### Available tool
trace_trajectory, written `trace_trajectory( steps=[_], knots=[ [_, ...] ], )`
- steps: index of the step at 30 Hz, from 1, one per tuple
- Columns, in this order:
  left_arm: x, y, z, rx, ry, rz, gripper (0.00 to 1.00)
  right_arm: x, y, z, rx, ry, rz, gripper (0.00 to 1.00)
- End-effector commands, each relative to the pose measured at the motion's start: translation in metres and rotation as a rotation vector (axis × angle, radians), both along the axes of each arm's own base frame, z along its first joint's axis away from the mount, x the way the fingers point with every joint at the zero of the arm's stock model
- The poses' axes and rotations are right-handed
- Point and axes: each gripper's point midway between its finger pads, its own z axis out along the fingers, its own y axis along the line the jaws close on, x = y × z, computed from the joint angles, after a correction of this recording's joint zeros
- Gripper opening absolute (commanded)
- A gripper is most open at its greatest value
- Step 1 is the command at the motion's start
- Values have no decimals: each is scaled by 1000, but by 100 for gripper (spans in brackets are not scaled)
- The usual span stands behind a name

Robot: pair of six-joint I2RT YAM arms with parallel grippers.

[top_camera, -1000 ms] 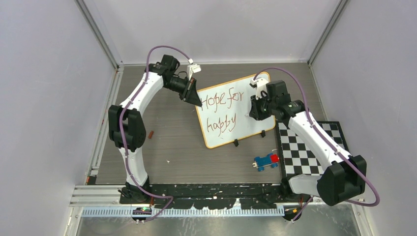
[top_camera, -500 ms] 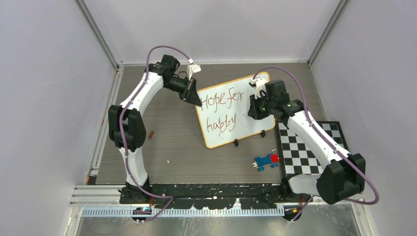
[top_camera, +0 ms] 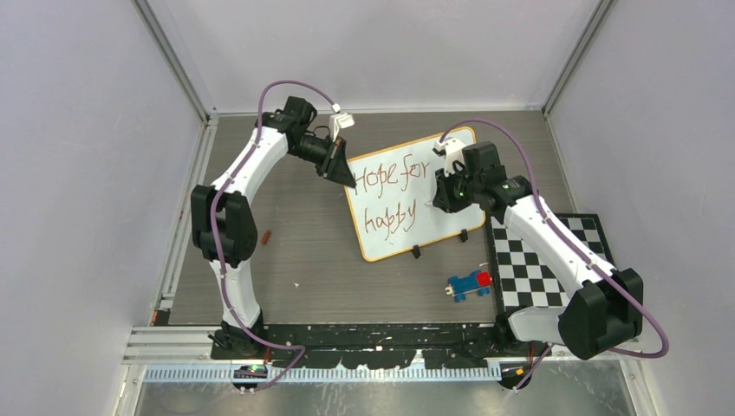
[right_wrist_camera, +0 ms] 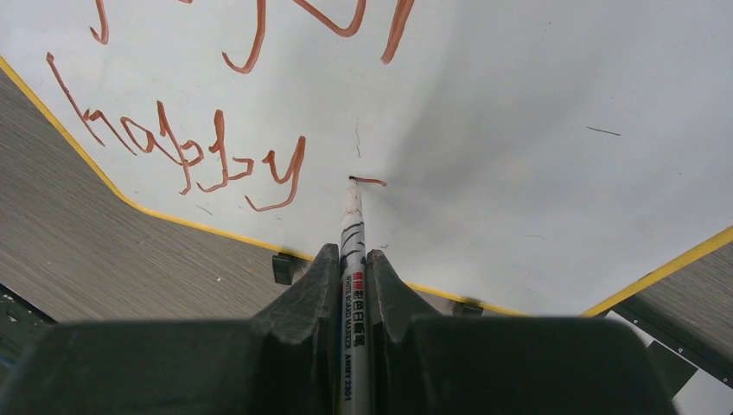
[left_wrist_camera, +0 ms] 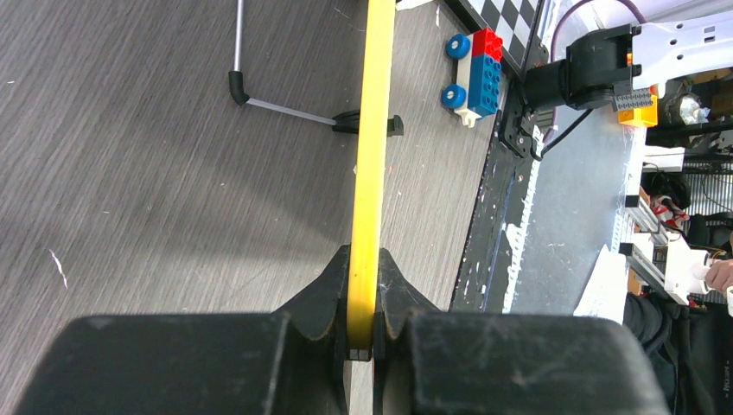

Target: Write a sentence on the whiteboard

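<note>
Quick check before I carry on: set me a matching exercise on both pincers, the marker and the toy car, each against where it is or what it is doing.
Things:
1. left pincer
2. right pincer
3. marker
4. toy car

Places and states:
A. on the table, beside the checkered mat
B. shut on the marker
C. shut on the whiteboard rim
D. tip on the whiteboard at a short stroke, right of the word happy

Pairs: 1-C, 2-B, 3-D, 4-A
</note>
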Motion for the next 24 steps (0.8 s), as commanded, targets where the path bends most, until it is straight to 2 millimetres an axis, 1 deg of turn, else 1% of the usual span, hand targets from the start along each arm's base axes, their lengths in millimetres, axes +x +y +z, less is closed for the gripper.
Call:
trace_trajectory(
  steps=[1, 5, 9, 11, 18, 24],
  knots=[
    [12, 8, -6, 50, -80, 15, 0, 3, 1, 0, -10, -27, 22, 0],
    [11, 8, -6, 48, -81, 14, 0, 0, -1, -6, -25, -17, 19, 0],
    [11, 8, -6, 50, -84, 14, 0, -2, -3, -8, -34, -9, 22, 0],
    [11, 8, -6, 49, -82, 14, 0, 0, -6, -7, -47, -19, 12, 0],
    [10, 8, -5, 49, -82, 16, 0, 16, -17, 7, -94, -81, -49, 0],
    [10, 8, -5, 48, -81, 16, 0, 25, -13, 25, -61, -123, -75, 0]
  ],
)
